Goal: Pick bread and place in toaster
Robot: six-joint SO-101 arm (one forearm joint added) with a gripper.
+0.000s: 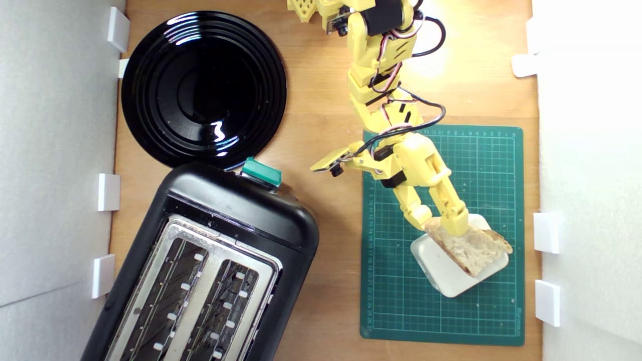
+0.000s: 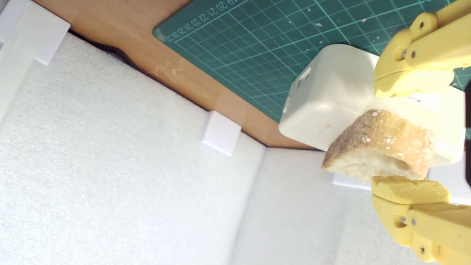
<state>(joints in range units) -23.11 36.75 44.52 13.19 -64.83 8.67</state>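
The bread, a small wedge with pale crumb and brown crust, lies on a cream rounded-square block at the exterior view's right. My yellow gripper straddles the bread's near end. In the wrist view the bread sits between the jaws of the gripper. The lower finger touches it, while a narrow gap separates it from the upper finger. The gripper is open. The black two-slot toaster, with its teal lever, stands at the exterior view's lower left, slots empty.
A green cutting mat lies under the block. A glossy black plate sits beyond the toaster at the upper left. White foam walls with white clips border the wooden table on both sides, close to the block.
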